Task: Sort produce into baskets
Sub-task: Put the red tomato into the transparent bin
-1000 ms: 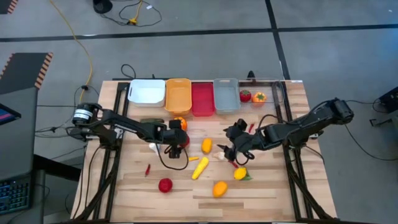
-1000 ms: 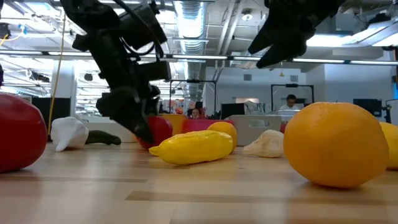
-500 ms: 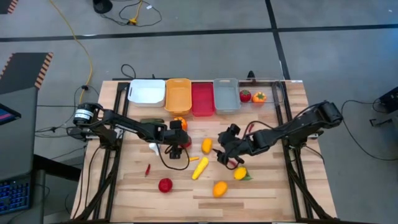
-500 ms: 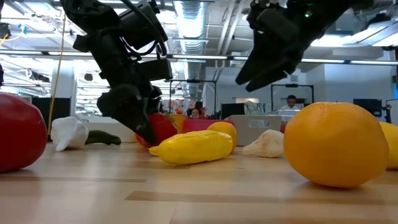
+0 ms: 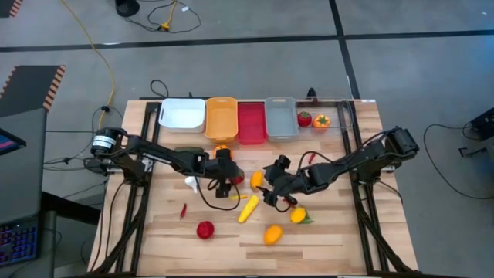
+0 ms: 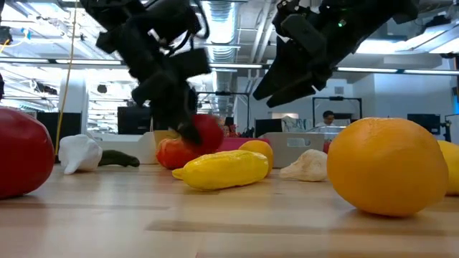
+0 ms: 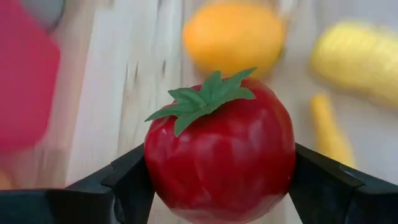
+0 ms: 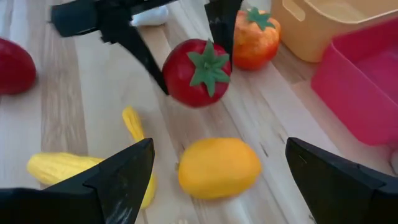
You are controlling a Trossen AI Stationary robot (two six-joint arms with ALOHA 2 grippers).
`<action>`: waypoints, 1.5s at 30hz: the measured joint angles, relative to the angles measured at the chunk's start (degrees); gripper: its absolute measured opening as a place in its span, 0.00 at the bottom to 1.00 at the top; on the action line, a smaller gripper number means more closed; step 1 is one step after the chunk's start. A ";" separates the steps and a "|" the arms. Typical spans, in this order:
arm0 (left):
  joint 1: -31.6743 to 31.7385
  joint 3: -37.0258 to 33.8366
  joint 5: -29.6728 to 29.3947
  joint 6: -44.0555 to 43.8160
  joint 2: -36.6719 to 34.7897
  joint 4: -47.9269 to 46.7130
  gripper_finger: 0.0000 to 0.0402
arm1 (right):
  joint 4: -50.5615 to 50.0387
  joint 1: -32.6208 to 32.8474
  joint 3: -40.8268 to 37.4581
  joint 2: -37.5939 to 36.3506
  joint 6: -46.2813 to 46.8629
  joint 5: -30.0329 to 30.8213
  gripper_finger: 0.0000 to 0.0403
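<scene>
Early days: left gripper (image 5: 224,178) clamps a red tomato (image 7: 219,152) mid-frame, right gripper (image 5: 270,191) hovers wide; most produce litters the table (image 5: 340,232), baskets (image 5: 237,120) nearly bare.

The left tool (image 5: 225,179) has closed on a red tomato (image 6: 205,133) and lifted it clear of the counter (image 5: 340,232); a second ago that tomato sat on the wood behind the yellow corn (image 6: 224,169). The tool has also shifted a little toward the middle of the counter. The right tool (image 5: 270,191) has travelled leftward from near the red chilli toward the orange fruit (image 5: 256,180), its fingers wide apart and empty.
</scene>
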 joint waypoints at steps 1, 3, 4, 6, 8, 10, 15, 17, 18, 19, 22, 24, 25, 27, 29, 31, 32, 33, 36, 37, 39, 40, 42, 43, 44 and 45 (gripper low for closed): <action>0.00 0.96 0.75 0.00 0.00 -0.08 0.71 | 0.33 0.03 0.00 -0.01 -1.27 0.03 0.96; 0.02 3.36 3.37 0.03 0.00 -0.64 0.71 | 2.17 0.41 0.00 -0.07 -5.35 0.03 0.96; 0.00 4.49 4.84 0.03 0.00 -0.66 0.71 | 3.77 0.63 0.00 -0.11 -7.98 0.03 0.96; 0.00 6.80 7.87 0.06 -0.02 -1.27 0.71 | 6.43 1.27 0.05 -0.17 -14.25 0.07 0.96; 0.00 9.21 10.21 0.12 -0.02 -3.23 0.71 | 8.75 2.18 0.04 -0.17 -20.50 0.08 0.96; 0.00 11.37 11.85 0.17 -0.02 -4.68 0.71 | 11.08 3.20 0.05 -0.17 -26.55 0.14 0.96; 0.00 14.95 13.77 0.10 -0.02 -6.75 0.71 | 13.94 6.02 0.05 -0.22 -38.21 2.21 0.96; 0.01 15.96 15.41 -0.04 -0.02 -6.67 0.71 | 14.87 7.16 0.05 -0.22 -40.23 6.63 0.96; 0.00 16.42 16.35 -0.41 -0.02 -6.56 0.71 | 15.29 7.70 0.05 -0.22 -41.17 9.51 0.96; 0.00 16.77 17.22 -0.93 -0.02 -6.49 0.71 | 15.73 8.18 0.05 -0.22 -42.12 12.42 0.96; 0.01 17.51 17.74 -2.28 -0.02 -6.55 0.71 | 16.22 9.38 0.07 -0.22 -45.06 17.28 0.96; 0.01 17.98 17.82 -2.93 -0.02 -6.50 0.71 | 16.22 9.76 0.07 -0.22 -46.47 17.60 0.96; 0.00 18.30 17.91 -3.13 -0.02 -6.41 0.71 | 16.11 9.99 0.07 -0.22 -46.85 17.59 0.96; -0.04 18.78 17.96 -3.72 -0.02 -5.94 0.71 | 16.11 10.16 0.07 -0.11 -46.86 17.51 0.96; -0.02 19.17 17.95 -3.95 -0.02 -5.30 0.71 | 16.13 10.29 0.07 -0.11 -46.91 17.58 0.96; -0.02 19.22 17.95 -4.93 -0.02 -4.36 0.71 | 16.26 10.29 0.07 -0.11 -46.98 17.84 0.96; -0.02 19.22 17.96 -5.50 0.00 -3.77 0.71 | 16.38 10.29 0.07 -0.11 -47.02 18.26 0.96; -0.02 19.22 17.96 -5.65 0.00 -3.39 0.71 | 16.63 10.29 0.07 -0.11 -47.02 18.61 0.96; -0.02 19.27 17.94 -5.71 0.00 -2.76 0.71 | 17.87 10.14 0.07 -0.11 -47.01 19.02 0.96; -0.02 19.28 17.94 -5.90 0.00 -2.67 0.71 | 18.59 10.12 0.07 -0.10 -47.02 18.98 0.96; -0.02 19.30 17.94 -5.97 0.00 -2.39 0.71 | 19.76 10.03 0.07 -0.09 -46.98 18.92 0.95; -0.02 19.33 17.94 -5.89 0.00 -2.34 0.71 | 19.98 9.86 0.07 -0.09 -46.98 18.92 0.93; -0.02 19.33 17.89 -5.82 0.00 -2.45 0.71 | 19.91 9.64 0.07 -0.07 -46.99 18.83 0.90; -0.02 19.33 17.89 -5.84 0.00 -2.47 0.71 | 19.82 9.43 0.07 -0.07 -47.04 18.79 0.88; -0.01 19.33 17.91 -5.93 0.00 -2.51 0.71 | 19.80 9.32 0.07 -0.07 -47.10 18.77 0.86; 0.02 19.33 17.90 -5.99 0.00 -2.56 0.71 | 19.77 9.18 0.07 -0.07 -47.19 18.81 0.84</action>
